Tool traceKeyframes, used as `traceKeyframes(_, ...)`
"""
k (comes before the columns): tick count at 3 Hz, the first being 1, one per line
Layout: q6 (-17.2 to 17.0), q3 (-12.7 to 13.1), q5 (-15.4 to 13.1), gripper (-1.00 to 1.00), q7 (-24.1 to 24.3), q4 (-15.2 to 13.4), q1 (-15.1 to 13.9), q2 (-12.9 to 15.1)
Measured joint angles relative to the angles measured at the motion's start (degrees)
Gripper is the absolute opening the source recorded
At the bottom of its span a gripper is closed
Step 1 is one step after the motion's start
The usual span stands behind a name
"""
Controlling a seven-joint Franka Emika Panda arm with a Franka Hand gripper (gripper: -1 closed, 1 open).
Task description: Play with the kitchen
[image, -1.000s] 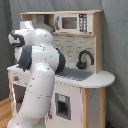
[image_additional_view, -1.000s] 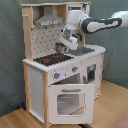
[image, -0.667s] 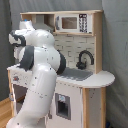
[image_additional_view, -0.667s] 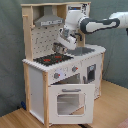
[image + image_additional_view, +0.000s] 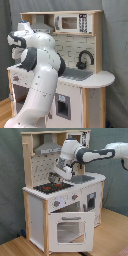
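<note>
in the second exterior view the kitchen fills the frame, oven door nearest, and the gripper, fingers unreadable, has dipped slightly toward the black stovetop, so play looks centred there.

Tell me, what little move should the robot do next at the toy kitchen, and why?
Probably lower a little: in the second exterior view the gripper hovers just above the black stovetop of the toy kitchen, not clearly touching it.

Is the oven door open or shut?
Open. In the second exterior view the oven door leans out from the kitchen, a gap showing.
</note>
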Motion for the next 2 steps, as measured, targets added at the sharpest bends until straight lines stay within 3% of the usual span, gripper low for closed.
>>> traceKeyframes(2, -5.1, -4.0, -1.2, -1.0, 0.2, 7.5, 6.9, 2.5)
